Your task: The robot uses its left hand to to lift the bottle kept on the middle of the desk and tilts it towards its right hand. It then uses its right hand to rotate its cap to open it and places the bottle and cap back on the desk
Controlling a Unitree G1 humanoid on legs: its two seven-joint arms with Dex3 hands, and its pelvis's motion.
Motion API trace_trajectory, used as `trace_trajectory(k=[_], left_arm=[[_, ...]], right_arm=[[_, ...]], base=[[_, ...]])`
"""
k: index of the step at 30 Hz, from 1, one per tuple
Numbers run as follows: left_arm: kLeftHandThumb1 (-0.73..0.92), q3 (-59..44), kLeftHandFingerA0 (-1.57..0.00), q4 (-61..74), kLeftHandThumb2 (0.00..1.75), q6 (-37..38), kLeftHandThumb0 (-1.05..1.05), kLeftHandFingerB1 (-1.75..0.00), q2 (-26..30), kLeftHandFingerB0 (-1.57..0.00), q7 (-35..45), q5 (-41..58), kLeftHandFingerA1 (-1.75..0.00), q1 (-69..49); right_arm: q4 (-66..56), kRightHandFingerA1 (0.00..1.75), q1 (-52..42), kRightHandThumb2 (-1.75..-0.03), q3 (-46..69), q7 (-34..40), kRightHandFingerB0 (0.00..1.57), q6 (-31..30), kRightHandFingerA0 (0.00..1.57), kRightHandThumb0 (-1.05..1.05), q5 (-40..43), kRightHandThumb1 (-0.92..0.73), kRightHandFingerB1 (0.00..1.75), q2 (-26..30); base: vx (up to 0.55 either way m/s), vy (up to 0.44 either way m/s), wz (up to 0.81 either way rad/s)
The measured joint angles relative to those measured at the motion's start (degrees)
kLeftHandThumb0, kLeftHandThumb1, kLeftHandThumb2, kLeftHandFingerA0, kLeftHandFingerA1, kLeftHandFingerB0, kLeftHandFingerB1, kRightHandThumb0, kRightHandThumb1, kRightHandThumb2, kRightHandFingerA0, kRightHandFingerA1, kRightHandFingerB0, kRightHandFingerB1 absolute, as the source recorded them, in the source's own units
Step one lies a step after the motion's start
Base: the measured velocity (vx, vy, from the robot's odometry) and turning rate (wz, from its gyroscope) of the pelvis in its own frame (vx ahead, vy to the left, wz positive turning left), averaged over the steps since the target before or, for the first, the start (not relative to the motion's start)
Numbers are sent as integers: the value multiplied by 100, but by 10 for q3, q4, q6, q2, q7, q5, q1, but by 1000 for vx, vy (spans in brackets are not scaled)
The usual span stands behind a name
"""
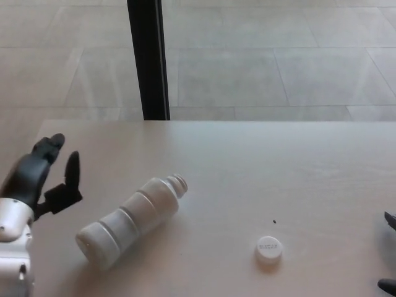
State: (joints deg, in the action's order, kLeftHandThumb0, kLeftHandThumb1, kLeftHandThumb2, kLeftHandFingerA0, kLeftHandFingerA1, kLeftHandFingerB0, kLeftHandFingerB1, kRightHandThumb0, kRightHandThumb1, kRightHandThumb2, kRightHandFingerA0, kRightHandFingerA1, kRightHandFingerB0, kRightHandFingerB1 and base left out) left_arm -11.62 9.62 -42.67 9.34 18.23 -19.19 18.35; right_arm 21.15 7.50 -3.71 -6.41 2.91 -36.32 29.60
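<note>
A milky white plastic bottle (131, 220) lies on its side on the pale desk (260, 161), its open neck pointing up and to the right. Its white cap (268, 249) rests flat on the desk to the right, well apart from it. My left hand (43, 176) hovers to the left of the bottle, open, with its black fingers (72, 170) spread and nothing in them. Only two dark tips of my right hand (390, 253) show at the right edge.
A black vertical post (148, 59) stands just beyond the desk's far edge. Behind it lies a tiled floor (260, 62). A tiny dark speck (274, 221) sits on the desk above the cap.
</note>
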Motion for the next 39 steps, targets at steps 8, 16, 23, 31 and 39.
trace_trajectory(k=[8, 16, 23, 31, 39], left_arm=[[92, -153, 0, 1, 63, 0, -105, -13, 8, 0, 27, 65, -15, -60], [92, -297, 0, -37, 63, 0, -105, -22, 20, 0, 41, 114, -15, -138], [78, -412, 0, -126, 124, 5, -105, -33, 22, 0, 44, 153, -44, -213], [90, -541, 0, -285, 76, 29, -90, -19, 30, 0, 27, 195, -56, -272], [91, -588, 0, -389, 73, 56, -77, -27, 20, 0, 10, 212, -56, -330]], right_arm=[[-16, 39, -30, -103, 112, -11, 6, 11, 0, -105, 52, -62, 39, 14], [-11, 0, -57, -72, 250, -29, 9, 14, 0, -98, 101, -60, 48, 55], [22, 41, -100, -100, 370, -35, 7, 19, 0, -96, 141, -60, 51, 88], [104, 81, -146, -66, 501, -35, 0, 23, 0, -89, 197, -70, 72, 89], [181, 78, -160, -94, 599, -26, 2, 17, 5, -78, 249, -55, 69, 41]], base=[[0, 0, 0], [0, 0, 0], [0, 0, 0], [0, 0, 0], [0, 0, 0]])
